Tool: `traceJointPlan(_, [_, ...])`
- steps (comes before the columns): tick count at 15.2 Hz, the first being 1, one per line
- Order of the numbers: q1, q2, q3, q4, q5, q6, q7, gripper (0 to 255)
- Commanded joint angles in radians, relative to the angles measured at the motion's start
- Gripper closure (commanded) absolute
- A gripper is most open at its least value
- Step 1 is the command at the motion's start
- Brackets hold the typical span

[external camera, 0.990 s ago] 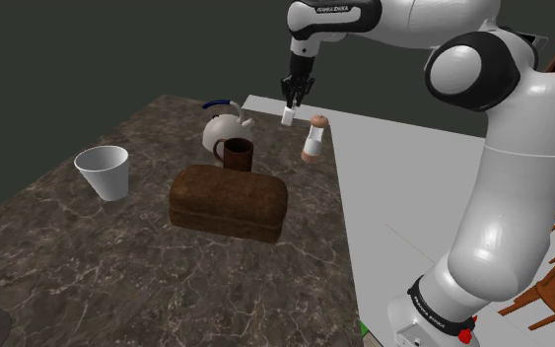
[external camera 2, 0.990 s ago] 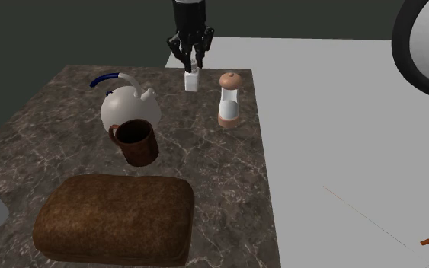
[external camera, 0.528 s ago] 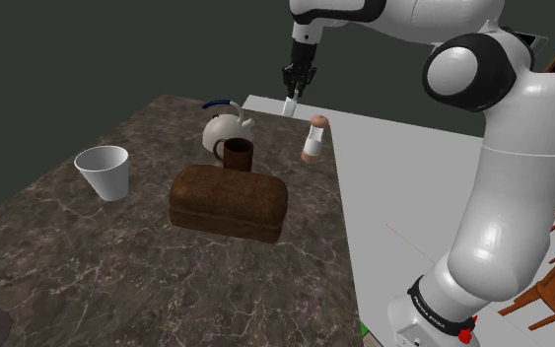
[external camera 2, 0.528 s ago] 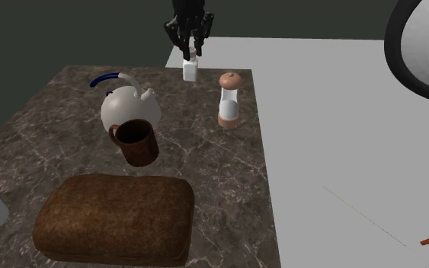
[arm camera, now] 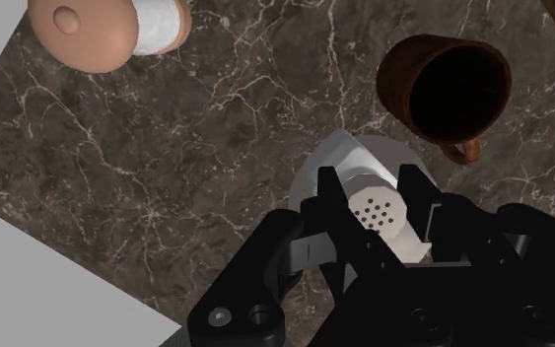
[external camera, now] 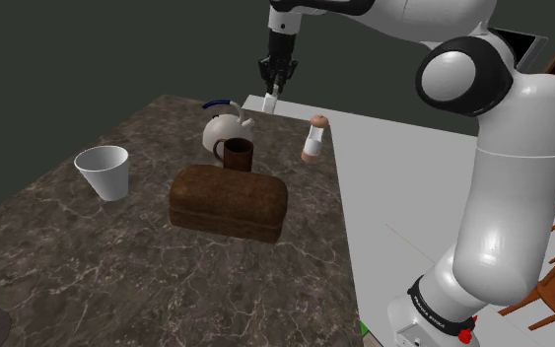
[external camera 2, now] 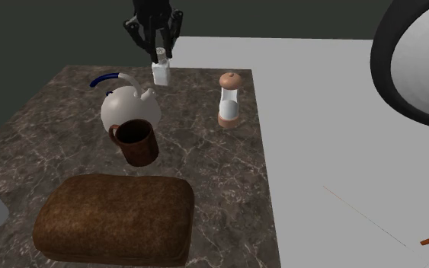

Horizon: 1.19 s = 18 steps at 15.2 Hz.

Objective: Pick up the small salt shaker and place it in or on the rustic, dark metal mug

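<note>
My black gripper (external camera: 275, 86) (external camera 2: 159, 55) (arm camera: 376, 212) is shut on the small white salt shaker (external camera: 271, 97) (external camera 2: 160, 73) (arm camera: 381, 219), whose perforated top faces the wrist camera. It hangs in the air above the white kettle (external camera: 225, 129) (external camera 2: 129, 109) at the far end of the table. The dark brown mug (external camera: 238, 154) (external camera 2: 137, 141) (arm camera: 446, 94) stands upright and empty just in front of the kettle, apart from the gripper.
A taller shaker with a tan cap (external camera: 313, 138) (external camera 2: 229, 99) (arm camera: 107, 30) stands near the marble table's edge (external camera: 342, 197). A brown loaf (external camera: 229, 202) (external camera 2: 115, 217) lies in front of the mug. A white cup (external camera: 104, 172) stands toward the shoulder view's left.
The gripper has carried the salt shaker up off the table and toward the shoulder view's left, from beside the tall shaker to above the kettle.
</note>
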Motion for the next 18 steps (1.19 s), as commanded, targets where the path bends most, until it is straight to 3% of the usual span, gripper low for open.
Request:
traceJointPlan(1, [0.03,0.018,0.011,0.04,-0.004,-0.022,0.041,255])
traceJointPlan(6, [0.107,0.099,0.037,0.2,-0.017,-0.101,0.14,255])
traceJointPlan(10, [0.173,0.226,0.05,0.436,-0.028,-0.21,0.212,255])
traceJointPlan(18, [0.167,0.124,0.05,0.154,-0.025,-0.029,0.212,255])
